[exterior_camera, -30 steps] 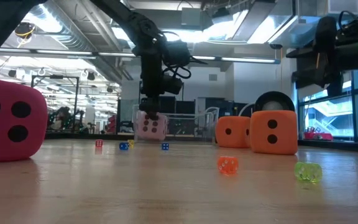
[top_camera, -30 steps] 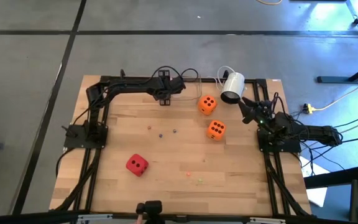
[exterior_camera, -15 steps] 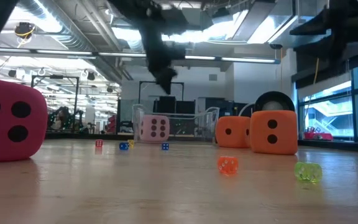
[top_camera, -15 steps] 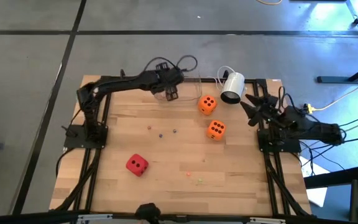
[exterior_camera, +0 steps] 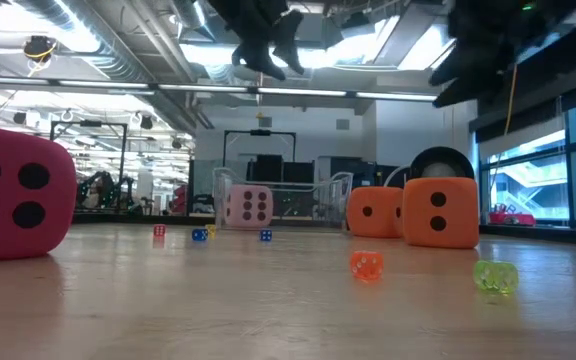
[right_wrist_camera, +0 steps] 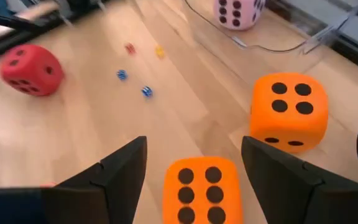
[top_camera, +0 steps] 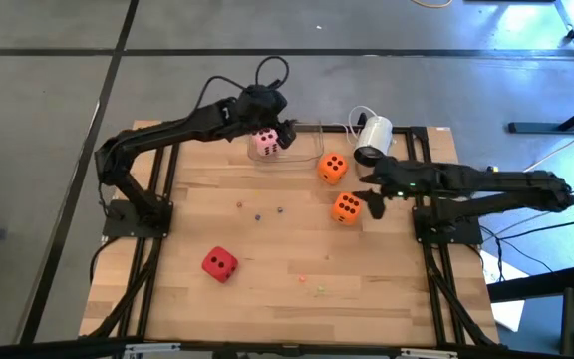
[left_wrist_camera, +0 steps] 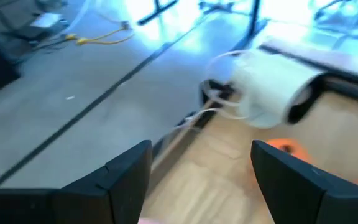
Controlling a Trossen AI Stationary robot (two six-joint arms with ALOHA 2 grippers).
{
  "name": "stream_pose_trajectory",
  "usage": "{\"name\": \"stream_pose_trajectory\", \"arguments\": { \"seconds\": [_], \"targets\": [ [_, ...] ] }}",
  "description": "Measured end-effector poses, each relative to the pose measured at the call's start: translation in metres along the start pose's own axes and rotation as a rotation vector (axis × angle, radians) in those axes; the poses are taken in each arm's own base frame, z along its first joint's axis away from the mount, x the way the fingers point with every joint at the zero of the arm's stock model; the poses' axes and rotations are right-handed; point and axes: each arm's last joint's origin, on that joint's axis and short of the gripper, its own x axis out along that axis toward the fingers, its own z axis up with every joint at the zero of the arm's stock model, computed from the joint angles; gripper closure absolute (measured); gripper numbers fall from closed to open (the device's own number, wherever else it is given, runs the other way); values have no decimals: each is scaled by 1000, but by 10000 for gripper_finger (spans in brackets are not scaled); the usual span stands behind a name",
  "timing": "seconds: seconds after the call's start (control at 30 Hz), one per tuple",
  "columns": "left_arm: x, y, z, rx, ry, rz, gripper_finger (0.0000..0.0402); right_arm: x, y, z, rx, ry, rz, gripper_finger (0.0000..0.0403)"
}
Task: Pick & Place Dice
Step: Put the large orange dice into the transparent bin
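Left gripper point(top_camera: 285, 128) raised above the far edge of the tabletop point(top_camera: 267, 269), fingers spread, nothing between them. Right gripper point(top_camera: 369, 195) reaching in from the right edge, fingers apart, hovering beside the near orange die point(top_camera: 346, 207) without touching. Clear bin point(top_camera: 302, 143) at the far edge, pale pink die point(top_camera: 266, 143) resting inside. White cup point(top_camera: 372, 139) lying near the far right corner. Far orange die point(top_camera: 331, 168) just beside the bin. Red die point(top_camera: 219, 263) alone toward the near left. Tiny dice point(top_camera: 258, 211) scattered mid-tabletop.
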Motion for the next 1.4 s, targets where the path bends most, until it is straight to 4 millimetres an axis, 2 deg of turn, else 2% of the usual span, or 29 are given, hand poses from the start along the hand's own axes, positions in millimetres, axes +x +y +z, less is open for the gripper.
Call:
{"name": "stream_pose_trajectory", "arguments": {
  "seconds": [0.13, 0.33, 0.43, 0.57, 0.83, 1.03, 1.2, 1.4],
  "targets": [
    [-7, -8, 3, -13, -22, -45, 133, 16, 3, 15, 17, 78, 39, 142],
    [-20, -12, 1, -51, -67, -3, 134, 25, -1, 24, -1, 148, 149, 142],
    [-23, -11, -19, -131, -164, 3, 132, 26, -6, 25, -13, 143, 133, 142],
    [-26, -6, -66, -247, -223, -66, 134, 25, -10, 27, 0, 149, 161, 142],
    [-79, 13, -114, -301, -309, -126, 133, 26, -18, 29, 50, 142, 139, 142],
    [-117, 26, -131, -325, -415, -124, 134, 26, -23, 31, 77, 140, 137, 139],
    [-138, 34, -135, -332, -491, -132, 132, 26, -27, 32, 132, 137, 121, 97],
    [-147, 36, -136, -339, -516, -136, 134, 26, -31, 33, 163, 121, 73, 31]
  ]
}}
